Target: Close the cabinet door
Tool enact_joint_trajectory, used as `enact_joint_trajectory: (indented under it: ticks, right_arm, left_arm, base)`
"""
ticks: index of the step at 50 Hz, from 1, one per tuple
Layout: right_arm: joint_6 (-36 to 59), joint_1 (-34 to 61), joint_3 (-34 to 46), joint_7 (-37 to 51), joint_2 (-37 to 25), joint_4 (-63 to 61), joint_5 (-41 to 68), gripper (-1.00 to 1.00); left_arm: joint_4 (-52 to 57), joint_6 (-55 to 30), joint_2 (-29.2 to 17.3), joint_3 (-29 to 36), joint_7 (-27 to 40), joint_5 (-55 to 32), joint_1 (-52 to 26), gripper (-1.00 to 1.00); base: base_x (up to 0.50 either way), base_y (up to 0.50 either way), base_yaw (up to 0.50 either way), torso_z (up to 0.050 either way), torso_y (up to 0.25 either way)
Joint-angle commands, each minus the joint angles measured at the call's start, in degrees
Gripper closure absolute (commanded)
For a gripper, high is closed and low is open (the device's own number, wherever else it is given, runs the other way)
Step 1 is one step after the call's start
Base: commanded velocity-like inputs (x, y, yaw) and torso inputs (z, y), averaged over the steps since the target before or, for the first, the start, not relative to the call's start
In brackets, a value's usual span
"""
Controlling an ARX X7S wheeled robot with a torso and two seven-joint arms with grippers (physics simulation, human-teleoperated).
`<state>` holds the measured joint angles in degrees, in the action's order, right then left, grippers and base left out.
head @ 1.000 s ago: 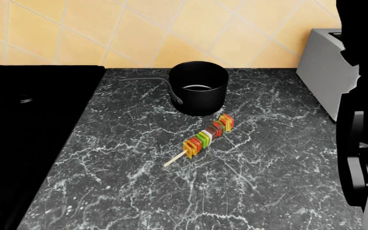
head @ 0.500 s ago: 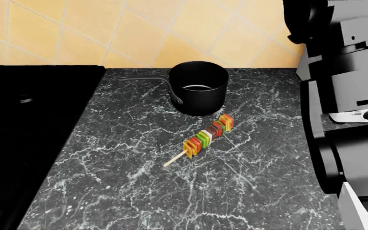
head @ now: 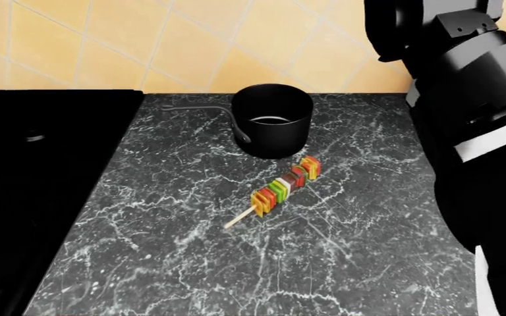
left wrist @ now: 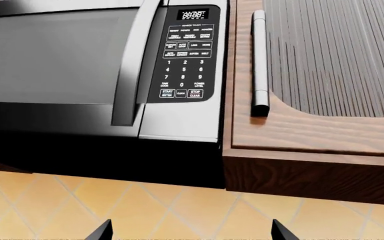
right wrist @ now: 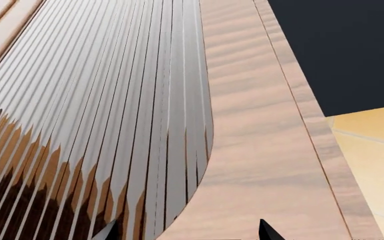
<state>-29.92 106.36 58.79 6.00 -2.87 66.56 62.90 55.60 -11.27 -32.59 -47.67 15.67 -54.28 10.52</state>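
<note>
The cabinet door (left wrist: pixel 325 65) is a wooden frame round a ribbed grey panel, with a slim silver bar handle (left wrist: pixel 259 60) beside the microwave (left wrist: pixel 78 65). In the left wrist view, my left gripper (left wrist: pixel 190 235) is open below it, facing the tiled wall, nothing between its fingertips. The right wrist view shows a cabinet door (right wrist: pixel 245 150) very close, its ribbed panel (right wrist: pixel 98 125) filling much of the picture, with a dark area past the frame's edge. My right gripper (right wrist: pixel 189 235) is open right at the frame. In the head view the right arm (head: pixel 473 99) reaches up out of the picture.
On the black marble counter (head: pixel 192 263) stand a black pot (head: pixel 273 118) and a vegetable skewer (head: pixel 279 189). The black stove (head: pixel 33 171) lies at the left. A yellow tiled wall (head: pixel 192 39) runs behind.
My right arm has risen further and swung inward in the head view, now covering the toaster at the right. Pot and skewer have not moved.
</note>
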Motion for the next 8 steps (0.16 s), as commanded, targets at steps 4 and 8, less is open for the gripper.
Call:
enact_joint_trajectory:
  ticks: [4, 8]
  right_arm:
    - [0.3, -15.2, 27.2, 1.5, -1.8, -6.7, 17.7, -1.00]
    - [2.6, -26.6, 36.2, 10.3, -1.1, -4.1, 9.9, -1.00]
  left_arm:
    - [-1.1, -0.2, 0.1, 2.2, 0.6, -0.3, -0.5, -1.00]
    - [-1.5, -2.0, -0.9, 6.8, 1.5, 2.5, -2.7, -1.00]
  base:
    - [0.00, 0.00, 0.00, 0.000, 0.000]
    - [0.00, 0.00, 0.00, 0.000, 0.000]
